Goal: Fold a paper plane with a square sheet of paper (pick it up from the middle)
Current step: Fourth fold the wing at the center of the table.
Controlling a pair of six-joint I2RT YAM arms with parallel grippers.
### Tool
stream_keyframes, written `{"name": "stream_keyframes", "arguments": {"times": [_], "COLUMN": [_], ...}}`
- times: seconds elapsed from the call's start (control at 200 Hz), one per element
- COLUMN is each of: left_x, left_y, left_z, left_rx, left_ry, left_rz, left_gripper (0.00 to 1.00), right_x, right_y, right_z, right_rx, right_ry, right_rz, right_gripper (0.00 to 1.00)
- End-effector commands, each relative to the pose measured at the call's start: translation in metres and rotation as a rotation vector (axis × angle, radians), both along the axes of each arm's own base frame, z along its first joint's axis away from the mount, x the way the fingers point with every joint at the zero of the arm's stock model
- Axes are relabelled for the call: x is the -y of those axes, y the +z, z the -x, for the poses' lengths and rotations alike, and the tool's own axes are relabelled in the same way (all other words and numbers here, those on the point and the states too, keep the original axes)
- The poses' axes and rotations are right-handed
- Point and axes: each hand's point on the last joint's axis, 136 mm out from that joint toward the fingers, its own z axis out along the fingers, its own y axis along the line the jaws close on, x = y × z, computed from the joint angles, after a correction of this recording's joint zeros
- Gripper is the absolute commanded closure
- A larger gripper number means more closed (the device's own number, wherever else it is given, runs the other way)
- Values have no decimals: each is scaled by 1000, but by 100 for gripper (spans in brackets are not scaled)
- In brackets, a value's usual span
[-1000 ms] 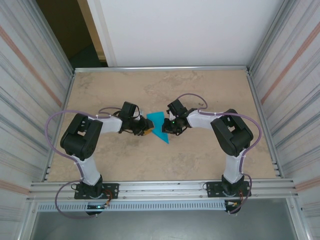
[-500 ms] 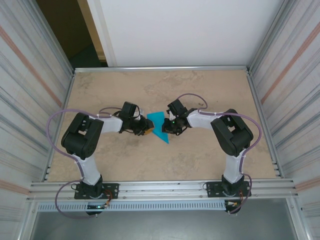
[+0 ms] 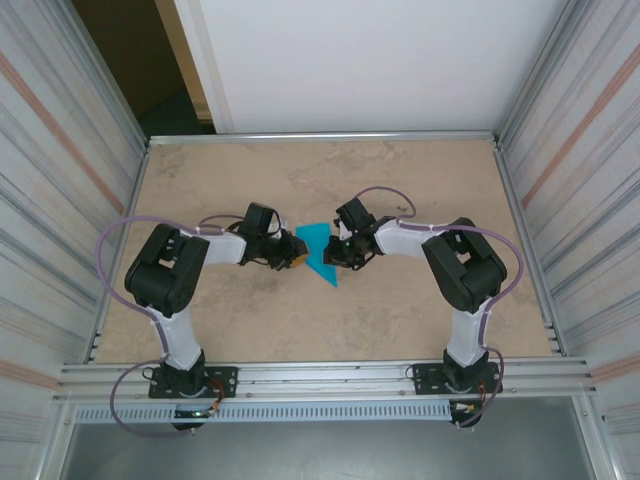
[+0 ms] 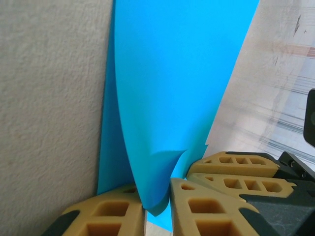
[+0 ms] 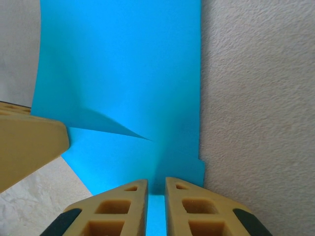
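Left wrist: teal paper (image 4: pixel 172 73) in claw (image 4: pixel 157 199)

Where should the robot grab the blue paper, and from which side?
At a lifted edge, coming in low from the side. The blue paper is thin and lies mostly flat on the table, so its face gives nothing to pinch; the left tool has a curled-up edge between its fingers.

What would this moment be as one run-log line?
stage: folding | paper: creased, one flap raised | left gripper: closing on paper flap | right gripper: opening at paper edge
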Motion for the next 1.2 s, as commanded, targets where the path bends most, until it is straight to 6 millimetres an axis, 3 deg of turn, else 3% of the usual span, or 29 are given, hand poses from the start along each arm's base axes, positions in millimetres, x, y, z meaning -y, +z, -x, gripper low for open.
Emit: {"name": "stream_keyframes", "arguments": {"times": [0.0,0.261,0.556,0.767,1.022,1.193], "left_x": [1,-2,-11,-10,-9,-9], "left_y": [4,8,32,32,32,34], "left_z": [-3,-7,-25,-41,-50,-49], "left_rx": [10,19,55,32,2,-10], "left_ry": [9,36,120,166,198,198], "left_rz": [-2,-20,-85,-124,-143,-149], "left_gripper": [84,92,92,92,92,91], "right_x": [5,14,40,16,-16,-27], "right_y": [6,30,60,72,58,43], "right_z": [1,-6,-16,-14,-19,-19], "right_rx": [11,123,431,641,669,658], "right_ry": [-13,-36,0,177,295,352], "right_rz": [-11,-5,200,268,238,234], "right_gripper": [79,68,62,58,58,60]}}
